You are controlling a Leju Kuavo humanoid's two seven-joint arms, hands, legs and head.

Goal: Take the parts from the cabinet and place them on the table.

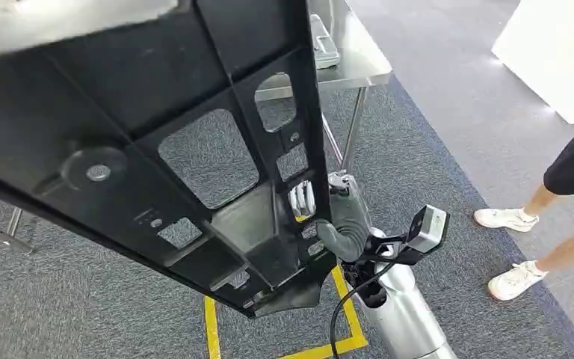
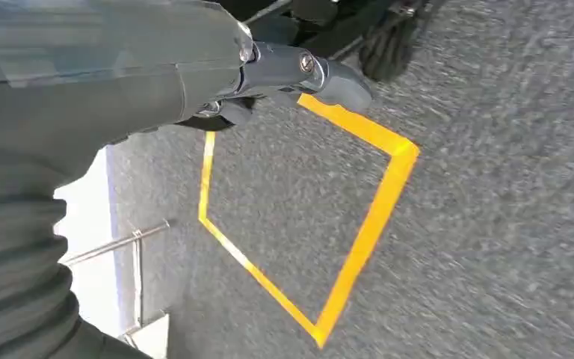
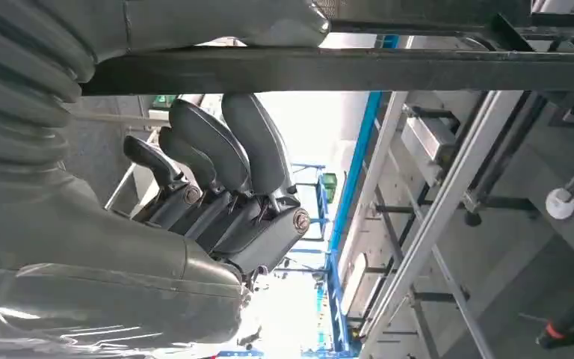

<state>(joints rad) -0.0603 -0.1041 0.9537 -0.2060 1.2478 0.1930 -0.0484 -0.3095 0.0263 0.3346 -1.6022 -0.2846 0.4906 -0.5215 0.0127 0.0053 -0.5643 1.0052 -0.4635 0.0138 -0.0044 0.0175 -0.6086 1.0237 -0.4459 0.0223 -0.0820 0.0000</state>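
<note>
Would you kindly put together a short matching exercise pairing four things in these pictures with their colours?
Things:
1. large ribbed part held by the right hand
2. tape outline on the carpet
3. table
4. person's shoes

Colours:
A. white
B. black
C. yellow
D. silver metal

Pairs: 1-B, 2-C, 3-D, 4-A
</note>
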